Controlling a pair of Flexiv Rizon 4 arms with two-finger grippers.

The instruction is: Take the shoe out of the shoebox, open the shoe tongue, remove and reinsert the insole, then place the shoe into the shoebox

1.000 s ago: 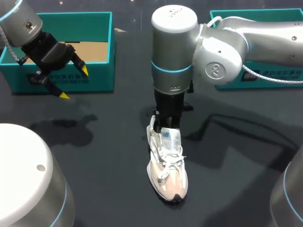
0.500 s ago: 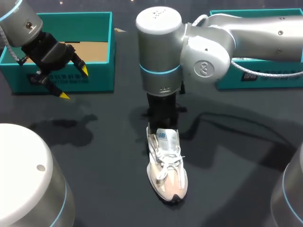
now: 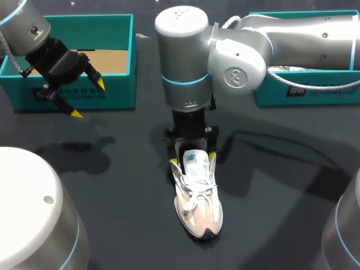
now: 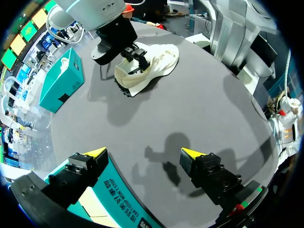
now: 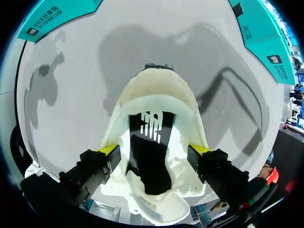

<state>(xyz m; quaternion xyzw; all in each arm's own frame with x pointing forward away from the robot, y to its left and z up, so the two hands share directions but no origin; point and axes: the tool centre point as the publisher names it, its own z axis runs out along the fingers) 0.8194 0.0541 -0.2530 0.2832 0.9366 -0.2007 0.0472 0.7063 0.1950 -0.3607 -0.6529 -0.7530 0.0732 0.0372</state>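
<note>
Dark counter [image 3: 112, 185] carries a teal cardboard shoebox [image 3: 121, 93] well left of the cream mesh sneaker [image 3: 198, 205], which lies outside it, laced, its dark inside exposed. The right gripper [image 3: 193, 161] straddles the sneaker's heel collar, fingers spread, probably to reach the insole. The left gripper [image 3: 88, 99], released, hangs by the shoebox, clear of the sneaker.

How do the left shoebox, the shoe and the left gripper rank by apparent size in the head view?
1. left shoebox: clearly largest.
2-3. shoe and left gripper: these look about alike. The gripper hangs above the table, nearer the camera, so I won't rank them.
</note>
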